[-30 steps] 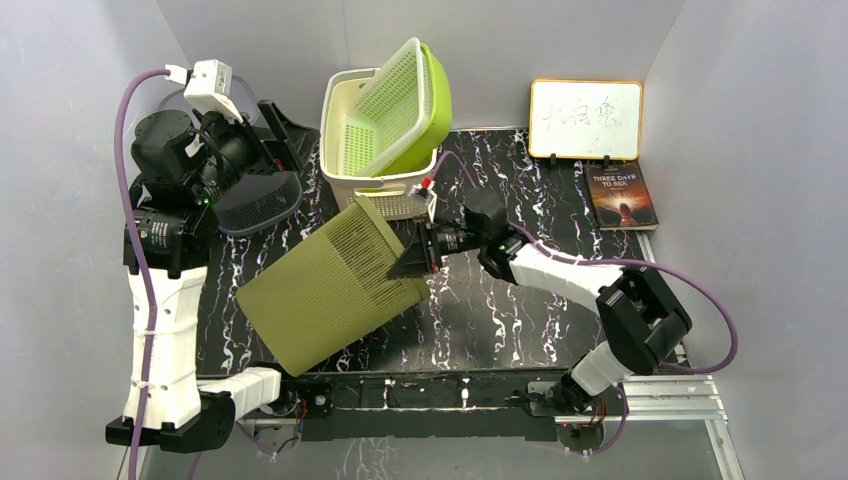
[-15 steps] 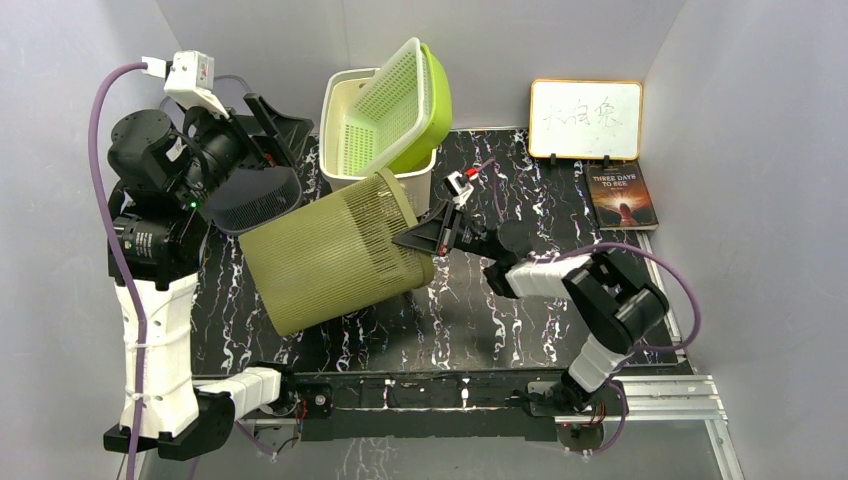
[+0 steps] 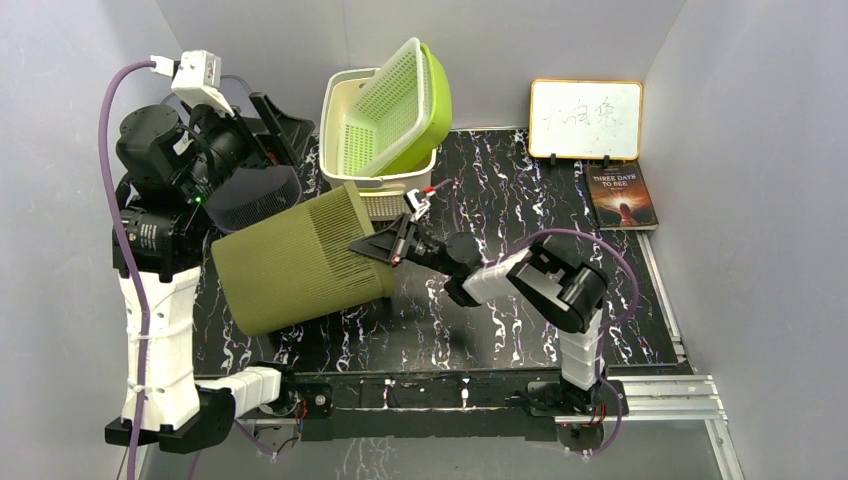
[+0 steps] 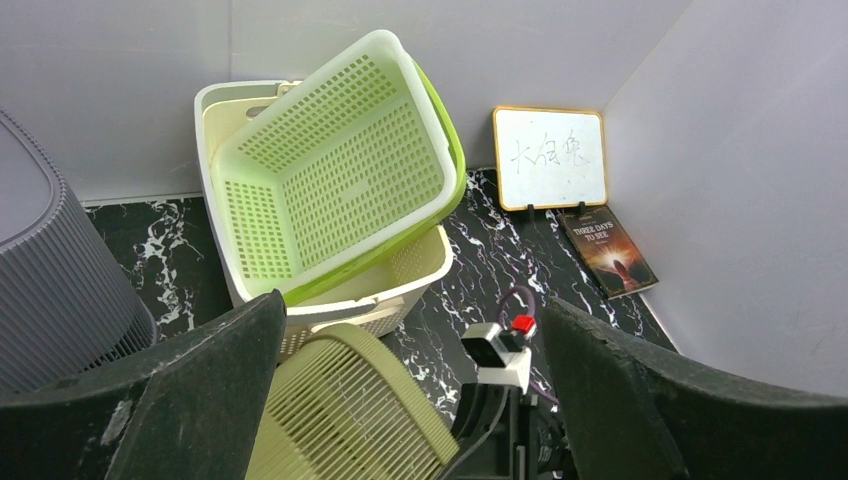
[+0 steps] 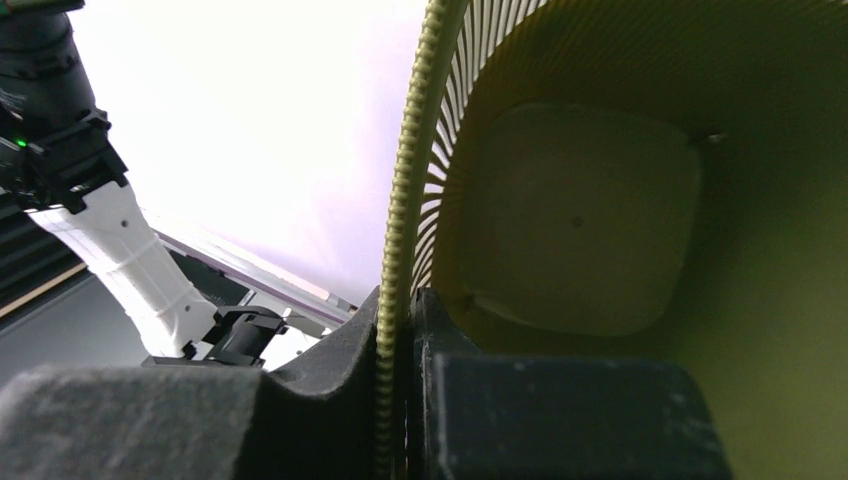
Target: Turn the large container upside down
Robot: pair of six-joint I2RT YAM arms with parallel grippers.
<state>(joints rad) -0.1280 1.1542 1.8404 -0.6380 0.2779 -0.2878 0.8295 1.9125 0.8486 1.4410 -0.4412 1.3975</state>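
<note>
The large container is an olive-green ribbed bin (image 3: 295, 262), lying tilted on its side over the black marbled table (image 3: 520, 190), base toward the lower left and mouth toward the right. My right gripper (image 3: 378, 246) is shut on its rim; the right wrist view shows the rim (image 5: 400, 240) pinched between the jaws, with the bin's inside and base (image 5: 580, 215) beyond. The bin's ribbed top edge also shows in the left wrist view (image 4: 345, 410). My left gripper (image 3: 268, 135) is open and empty, raised at the back left above the bin.
A cream basket (image 3: 345, 170) holding a light-green mesh basket (image 3: 395, 100) and a lime bowl stands just behind the bin. A dark grey ribbed bin (image 3: 258, 198) sits at the left. A whiteboard (image 3: 585, 118) and a book (image 3: 622, 195) are at the back right.
My right gripper has swung the olive bin leftward and rotated it, its mouth rising toward the cream basket. The right arm folded in. The left arm shifted slightly.
</note>
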